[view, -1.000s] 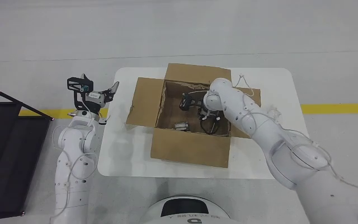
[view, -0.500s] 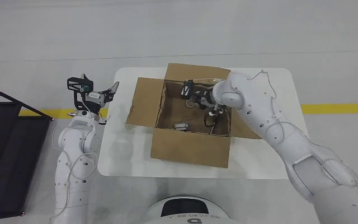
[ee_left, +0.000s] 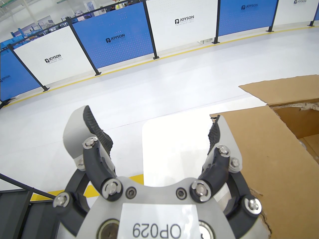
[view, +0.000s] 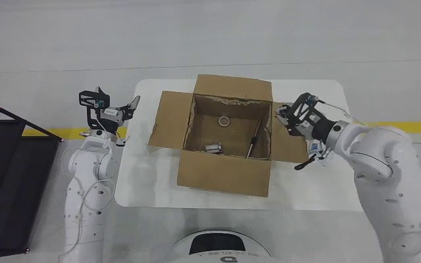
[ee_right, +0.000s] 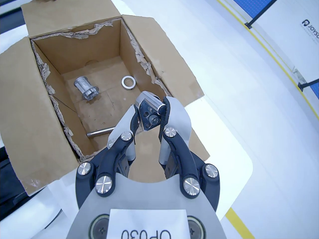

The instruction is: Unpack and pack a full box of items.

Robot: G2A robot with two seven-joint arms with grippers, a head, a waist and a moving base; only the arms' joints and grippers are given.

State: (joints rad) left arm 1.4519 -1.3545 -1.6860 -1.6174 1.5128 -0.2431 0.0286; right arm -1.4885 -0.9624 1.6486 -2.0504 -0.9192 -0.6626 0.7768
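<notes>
Box (view: 223, 174) open on table (view: 141, 191); R gripper (ee_right: 152, 105) clamped on metal block (ee_right: 147, 112), just right of opening. L gripper (ee_left: 152, 135) wide apart, empty, by table's left edge.

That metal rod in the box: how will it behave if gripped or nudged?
The rod looks round and polished, so probably slippery and apt to roll. Metal, likely stiff. It lies close to the box wall, which may hamper a grip.
</notes>
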